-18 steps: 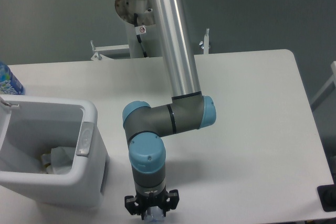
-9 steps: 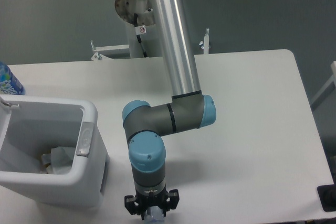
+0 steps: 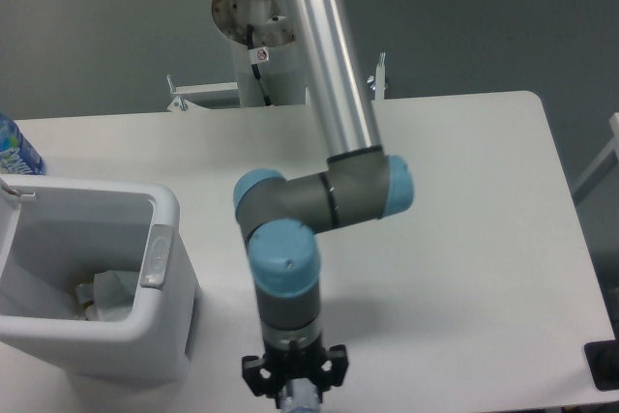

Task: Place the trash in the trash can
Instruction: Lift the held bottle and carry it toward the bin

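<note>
- Judged half done: the crumpled white paper wrapper (image 3: 108, 292) already lies inside the white rectangular plastic trash can (image 3: 164, 202).
- The gripper (image 3: 296, 396), at the counter's (image 3: 464, 200) near edge, seems pinched on something clear and bluish, probably the crushed bottle; mostly cut off.
- A labelled uncrushed bottle (image 3: 14, 148) stands behind the can; nothing blocks the path.

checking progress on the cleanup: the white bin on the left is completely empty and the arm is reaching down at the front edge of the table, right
Not quite. The white bin on the left is not empty: the camera view shows crumpled white paper lying at its bottom. The rest holds: the arm is reaching down at the front edge of the table, with the gripper low at the frame's bottom edge.
</note>
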